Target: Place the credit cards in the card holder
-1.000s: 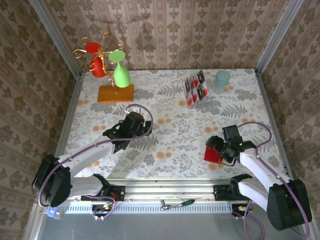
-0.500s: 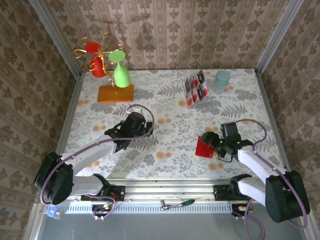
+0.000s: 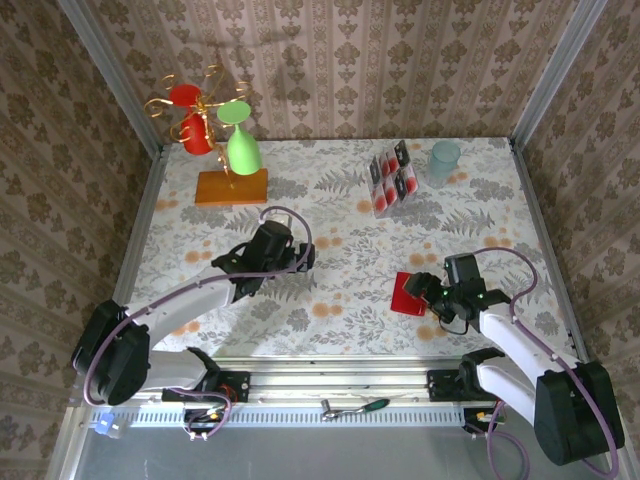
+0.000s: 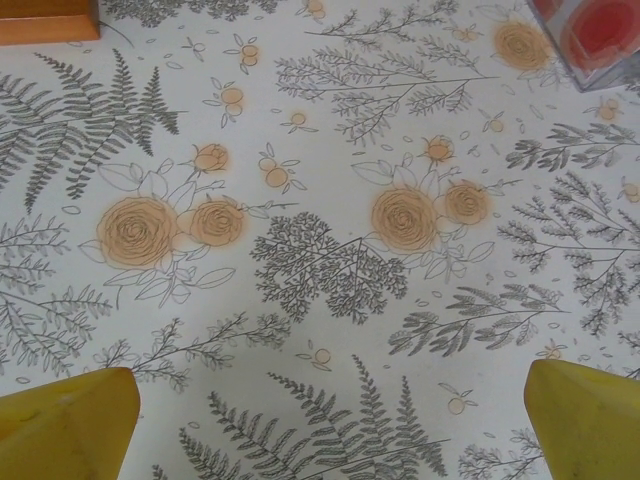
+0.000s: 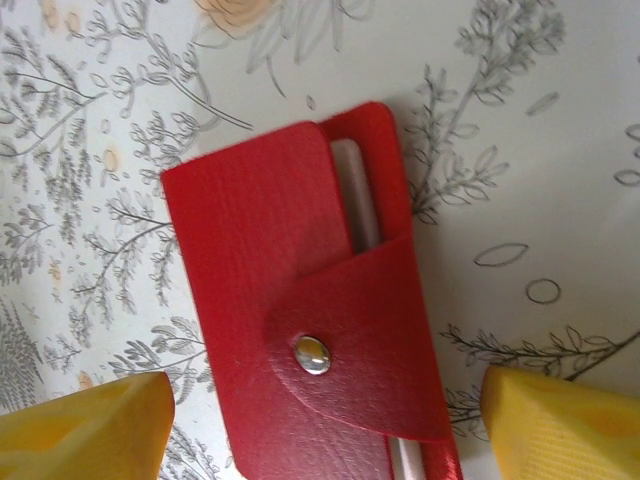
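Card holder (image 3: 407, 296) flat | open table (image 3: 340, 290) along left edge

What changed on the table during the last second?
The right gripper shifted the red card holder slightly left and forward; its jaws now straddle it, open. The left gripper crept a little rightward, jaws open. The credit cards, cup and orange stand stayed put.

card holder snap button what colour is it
Shiny silver snap on the red card holder, clearest in the right wrist view.
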You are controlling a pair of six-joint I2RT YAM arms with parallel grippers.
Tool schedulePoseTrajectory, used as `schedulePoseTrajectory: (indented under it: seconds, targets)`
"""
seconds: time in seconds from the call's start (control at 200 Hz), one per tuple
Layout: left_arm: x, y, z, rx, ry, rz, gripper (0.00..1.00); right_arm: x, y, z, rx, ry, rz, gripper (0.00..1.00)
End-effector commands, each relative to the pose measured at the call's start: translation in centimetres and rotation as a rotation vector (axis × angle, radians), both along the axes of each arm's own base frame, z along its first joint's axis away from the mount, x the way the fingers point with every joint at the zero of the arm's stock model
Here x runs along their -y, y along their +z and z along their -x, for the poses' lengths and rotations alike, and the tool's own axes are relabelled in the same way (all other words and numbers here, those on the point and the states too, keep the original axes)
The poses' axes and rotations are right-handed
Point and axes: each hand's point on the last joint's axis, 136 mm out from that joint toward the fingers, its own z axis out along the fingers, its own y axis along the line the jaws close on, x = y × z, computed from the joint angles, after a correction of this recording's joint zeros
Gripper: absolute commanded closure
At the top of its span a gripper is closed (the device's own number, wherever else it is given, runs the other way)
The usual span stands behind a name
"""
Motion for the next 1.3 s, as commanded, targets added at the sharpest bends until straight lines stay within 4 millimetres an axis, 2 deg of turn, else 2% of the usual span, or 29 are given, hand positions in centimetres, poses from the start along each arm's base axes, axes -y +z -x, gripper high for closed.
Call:
schedulePoseTrajectory:
  seconds: [0.0,0.225,0.35,0.43,0.655,0.815,1.215,1.295]
  targets:
    - [1.3,1.4,-0.4,0.007,-0.015,0.051,0.0,-0.1,-0.6,1.0,-0.029,0.012,-0.007,0.21]
    - [1.4,1.0,-0.3,0.001,-0.012,0.041,0.0,-0.5,-0.9,0.7,-0.016,0.008,-0.042,0.28]
    - [1.4,1.0,-0.3,0.001,-0.012,0.036,0.0,-0.9,-1.0,0.3,-0.006,0.016,-0.067,0.36]
    - [1.5,1.0,-0.3,0.004,-0.014,0.034,0.0,-1.2,-0.7,0.0,0.008,0.025,-0.083,0.42]
    - [1.8,0.9,-0.4,0.001,-0.019,0.025,0.0,-2.0,0.2,-0.7,0.048,0.049,-0.124,0.49]
    - [2.3,0.6,-0.4,-0.006,-0.028,0.019,0.0,-2.1,0.0,-0.7,0.048,0.054,-0.13,0.53]
    - [2.8,0.4,-0.3,-0.009,-0.043,0.011,0.0,-2.6,-0.7,-1.4,0.06,0.055,-0.161,0.55]
    - [2.8,0.5,-0.3,-0.008,-0.045,0.011,0.0,-2.7,-0.6,-1.7,0.069,0.058,-0.17,0.58]
